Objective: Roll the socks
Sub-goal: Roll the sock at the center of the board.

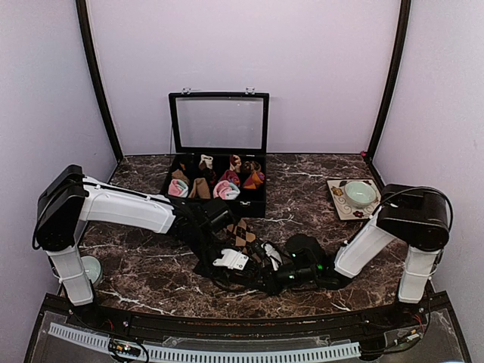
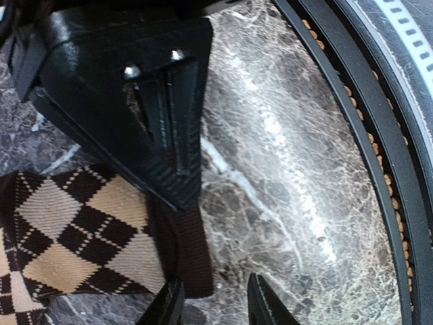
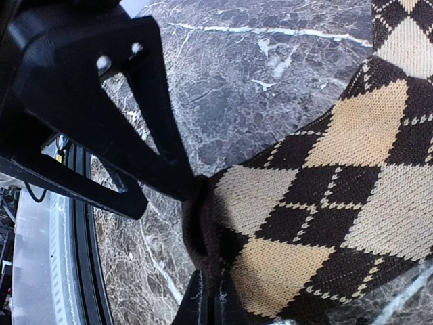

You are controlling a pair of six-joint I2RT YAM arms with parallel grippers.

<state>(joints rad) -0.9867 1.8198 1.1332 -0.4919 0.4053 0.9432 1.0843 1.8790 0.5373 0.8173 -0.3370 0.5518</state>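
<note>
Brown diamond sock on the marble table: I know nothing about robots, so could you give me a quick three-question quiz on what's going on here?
1. True or false: the brown diamond sock is plain white.
2. What does the right gripper pinch? A) the sock's dark cuff; B) its toe; C) nothing.
3. What stands on the patterned mat at the far right?

Key: 1 false; 2 A; 3 a bowl.
</note>
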